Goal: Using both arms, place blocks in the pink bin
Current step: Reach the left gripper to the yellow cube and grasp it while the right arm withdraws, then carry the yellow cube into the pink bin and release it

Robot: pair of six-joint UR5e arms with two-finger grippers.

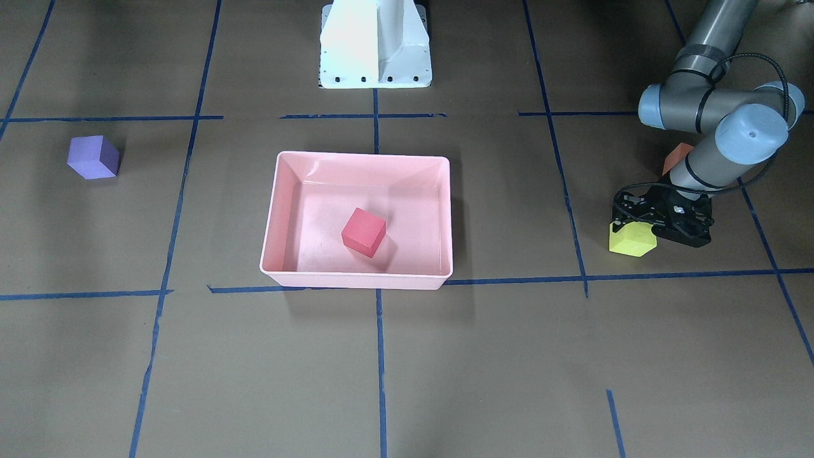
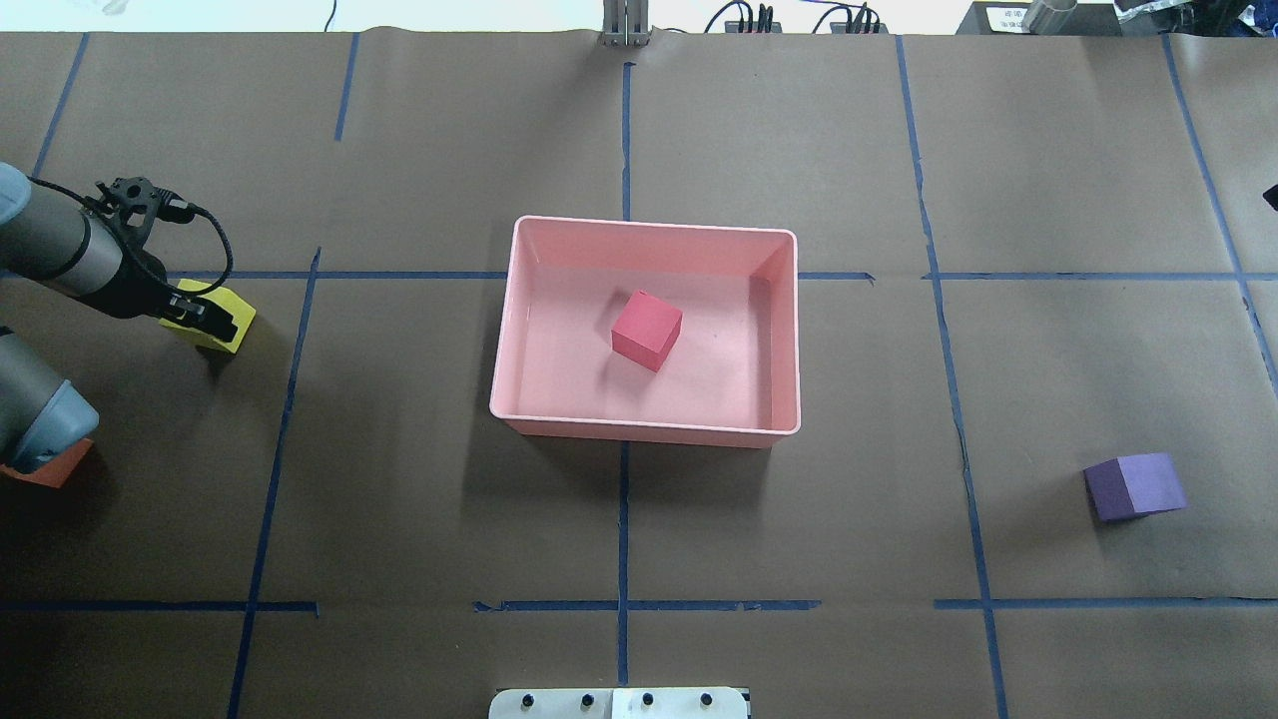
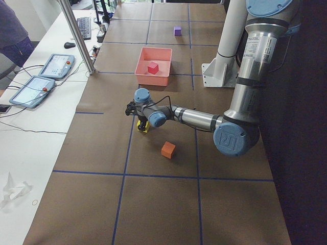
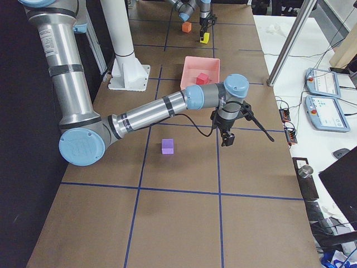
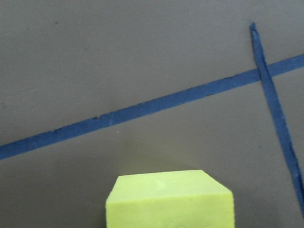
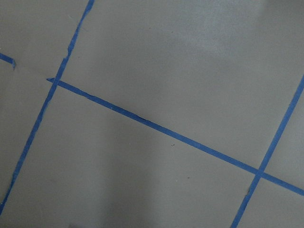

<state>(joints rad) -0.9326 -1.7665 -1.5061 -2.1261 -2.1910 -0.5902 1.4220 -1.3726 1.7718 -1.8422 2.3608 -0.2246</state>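
Presently: right arm (image 4: pixel 150 114), reaching out high over the table (image 2: pixel 399 499); right gripper (image 4: pixel 227 139) points down, finger spacing not discernible. Left arm (image 2: pixel 60 250); left gripper (image 2: pixel 200 312) astride yellow cube (image 2: pixel 228 322), clamped or loose not discernible. Bin (image 2: pixel 639 431), mid-table, long axis left–right. Red cube (image 2: pixel 647 330) inside, cornerwise to walls. Purple cube (image 2: pixel 1135 486), right side. Orange cube (image 2: pixel 50 467), under left elbow.

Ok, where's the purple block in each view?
Front-facing: purple block far left.
Overhead: lower right.
Exterior left: top, beyond pink bin.
Exterior right: middle, nearer than pink bin.
Left wrist: not in it.
Right wrist: not in it.
Shared landmark: pink bin.
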